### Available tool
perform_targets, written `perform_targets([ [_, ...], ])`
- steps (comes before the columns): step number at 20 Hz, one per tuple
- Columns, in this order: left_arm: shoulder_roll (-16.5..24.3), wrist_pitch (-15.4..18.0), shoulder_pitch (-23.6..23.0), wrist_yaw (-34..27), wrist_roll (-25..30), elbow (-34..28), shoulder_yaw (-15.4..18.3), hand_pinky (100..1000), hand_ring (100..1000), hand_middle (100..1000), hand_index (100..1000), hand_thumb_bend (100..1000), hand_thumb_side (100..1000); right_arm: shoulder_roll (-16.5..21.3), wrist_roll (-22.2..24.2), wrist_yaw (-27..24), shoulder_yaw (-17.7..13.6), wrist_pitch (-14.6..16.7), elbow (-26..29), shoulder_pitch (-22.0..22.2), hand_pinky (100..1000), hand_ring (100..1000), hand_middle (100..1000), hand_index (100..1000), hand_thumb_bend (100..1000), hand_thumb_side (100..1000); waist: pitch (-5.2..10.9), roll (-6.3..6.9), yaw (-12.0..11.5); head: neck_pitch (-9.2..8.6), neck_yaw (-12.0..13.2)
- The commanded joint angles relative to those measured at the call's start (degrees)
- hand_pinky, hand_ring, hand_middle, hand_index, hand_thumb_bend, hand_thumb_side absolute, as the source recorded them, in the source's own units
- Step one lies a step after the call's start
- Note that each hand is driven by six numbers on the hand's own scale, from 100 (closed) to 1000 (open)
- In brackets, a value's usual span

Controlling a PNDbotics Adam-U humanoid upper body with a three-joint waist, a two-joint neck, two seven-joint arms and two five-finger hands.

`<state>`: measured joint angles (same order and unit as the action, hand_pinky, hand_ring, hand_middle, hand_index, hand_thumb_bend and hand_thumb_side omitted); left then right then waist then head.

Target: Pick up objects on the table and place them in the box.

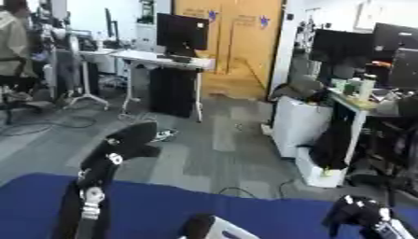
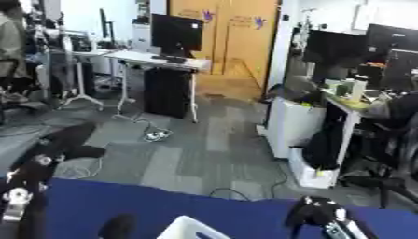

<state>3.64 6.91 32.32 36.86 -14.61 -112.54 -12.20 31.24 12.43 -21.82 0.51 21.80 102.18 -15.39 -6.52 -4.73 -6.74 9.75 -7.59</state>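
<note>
Box (image 2: 189,228) shows only as a white corner at the bottom edge, on the blue table (image 1: 245,212), between the two arms. Left hand (image 1: 130,140) raised above the table's far edge on the left, fingers straight, holding nothing. Right hand (image 1: 355,212) low at the lower right, fingers curled, nothing visible in them.

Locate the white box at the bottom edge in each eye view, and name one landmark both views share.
Left eye view: the white box sits at the bottom edge, just right of centre, on the blue table.
Right eye view: the white box sits at the bottom edge, slightly left of centre.
Shared landmark: the orange door at top centre.
</note>
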Motion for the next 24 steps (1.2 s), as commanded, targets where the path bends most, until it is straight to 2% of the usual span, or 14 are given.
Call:
perform_targets([
  [1, 1.1, -0.5, 0.6, 0.1, -0.5, 0.0, 0.6, 854, 671, 787, 856, 516, 597, -3.0, -7.7, -2.4, -4.7, -2.2, 10.2, 2.8, 254, 417, 420, 478, 100, 819, 0.39, 0.53, 0.8, -2.54, -0.5],
  [3, 1.6, -0.8, 0.5, -0.2, -0.6, 0.3, 0.7, 843, 658, 783, 851, 510, 596, -3.9, -11.5, -2.3, -5.9, -0.5, 11.9, 4.3, 100, 304, 277, 359, 100, 818, 0.26, 0.85, 1.6, -3.97, -0.6],
  [4, 1.8, -0.9, 0.5, -0.3, -0.6, 0.5, 0.7, 845, 660, 784, 852, 511, 597, -4.2, -12.7, -1.9, -6.3, 1.0, 12.1, 4.8, 105, 315, 295, 374, 100, 818, 0.23, 0.95, 2.0, -4.65, -0.5],
  [5, 2.1, -0.9, 0.4, -0.4, -0.7, 0.6, 0.8, 829, 639, 771, 833, 503, 591, -4.5, -14.5, -1.6, -6.9, 2.2, 12.3, 5.0, 100, 160, 138, 231, 100, 826, 0.23, 1.11, 2.4, -5.80, 0.5],
  [6, 2.3, -0.9, 0.4, -0.5, -0.9, 0.7, 0.9, 823, 631, 764, 826, 501, 588, -4.8, -16.4, -1.5, -7.4, 3.2, 12.3, 5.0, 100, 127, 108, 204, 100, 830, 0.23, 1.21, 2.8, -6.72, 1.6],
  [7, 2.6, -0.8, 0.2, -0.7, -1.0, 0.8, 0.8, 757, 587, 729, 797, 492, 580, -5.4, -18.5, -1.5, -7.9, 4.0, 12.4, 4.6, 100, 100, 100, 158, 100, 831, 0.31, 1.31, 3.2, -7.77, 3.3],
  [8, 2.9, -0.8, 0.1, -1.0, -1.1, 1.0, 0.8, 764, 592, 735, 800, 494, 582, -5.7, -20.7, -1.2, -8.3, 4.8, 12.4, 4.1, 100, 100, 100, 161, 100, 833, 0.38, 1.38, 3.5, -8.69, 4.8],
  [9, 3.1, -0.5, 0.1, -1.2, -1.3, 1.0, 0.7, 679, 517, 629, 734, 461, 564, -5.8, -22.4, -0.5, -8.5, 5.7, 12.4, 3.8, 100, 100, 100, 132, 100, 823, 0.41, 1.45, 3.8, -9.82, 6.0],
  [10, 3.2, 0.0, 0.2, -1.3, -1.3, 1.1, 0.6, 689, 527, 639, 743, 469, 565, -5.8, -23.8, 0.4, -8.6, 6.5, 12.4, 3.7, 100, 100, 100, 134, 100, 823, 0.42, 1.51, 4.0, -10.68, 6.8],
  [11, 3.2, 0.4, 0.2, -1.4, -1.2, 1.1, 0.5, 591, 426, 532, 650, 323, 540, -5.8, -25.1, 1.2, -8.6, 7.1, 12.4, 3.7, 100, 100, 100, 127, 100, 817, 0.43, 1.56, 4.1, -11.23, 7.2],
  [15, 3.1, 2.2, 0.3, -1.4, 1.2, 1.3, 0.3, 578, 395, 500, 609, 295, 493, -5.7, -29.7, 2.9, -8.5, 10.5, 12.4, 3.4, 100, 100, 100, 134, 100, 796, 0.61, 1.57, 4.4, -12.36, 7.5],
  [18, 3.0, 3.1, 0.3, -1.4, 2.1, 1.2, 0.6, 576, 390, 492, 597, 295, 478, -5.5, -31.5, 4.0, -8.4, 13.2, 12.4, 3.2, 100, 100, 100, 139, 100, 786, 0.75, 1.56, 4.3, -12.37, 7.6],
  [24, 2.9, 3.9, 0.2, 1.1, 2.2, -0.2, 3.0, 580, 401, 496, 597, 309, 465, -5.5, -31.7, 3.8, -7.3, 14.3, 12.4, 3.1, 100, 100, 100, 147, 100, 780, 1.13, 1.57, 4.3, -12.51, 7.3],
])
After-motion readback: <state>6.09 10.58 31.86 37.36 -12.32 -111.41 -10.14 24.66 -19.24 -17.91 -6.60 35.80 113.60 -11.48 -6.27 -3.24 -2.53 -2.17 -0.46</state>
